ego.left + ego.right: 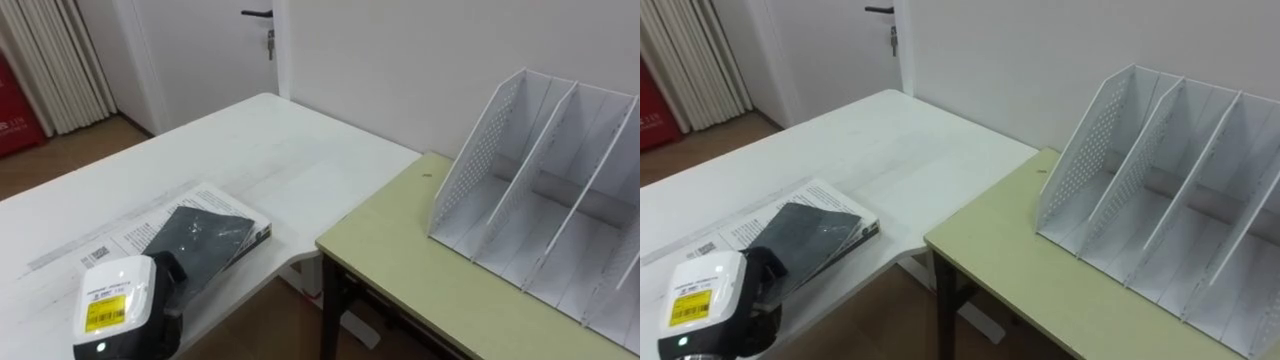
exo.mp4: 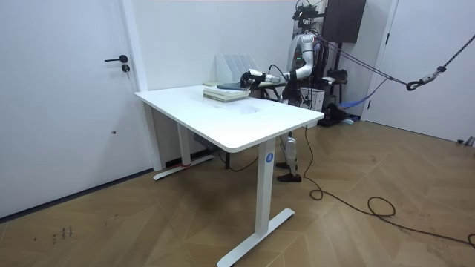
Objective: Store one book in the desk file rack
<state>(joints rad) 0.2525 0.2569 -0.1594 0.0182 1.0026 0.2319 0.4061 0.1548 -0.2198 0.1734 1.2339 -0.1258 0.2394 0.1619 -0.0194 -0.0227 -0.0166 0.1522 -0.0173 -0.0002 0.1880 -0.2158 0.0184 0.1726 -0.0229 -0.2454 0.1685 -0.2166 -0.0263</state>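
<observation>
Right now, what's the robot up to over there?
The robot stands where a big white table meets a yellow-green desk. Its left hand is on a dark grey book, which lies on top of a pale printed book on the white table. The white perforated file rack waits on the desk, and the slots that show hold nothing. So the book isn't put away yet.

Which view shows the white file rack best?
The right eye view: the file rack is near, with the most dividers showing. The left eye view crops more of it; the room view shows it far off behind the books.
</observation>
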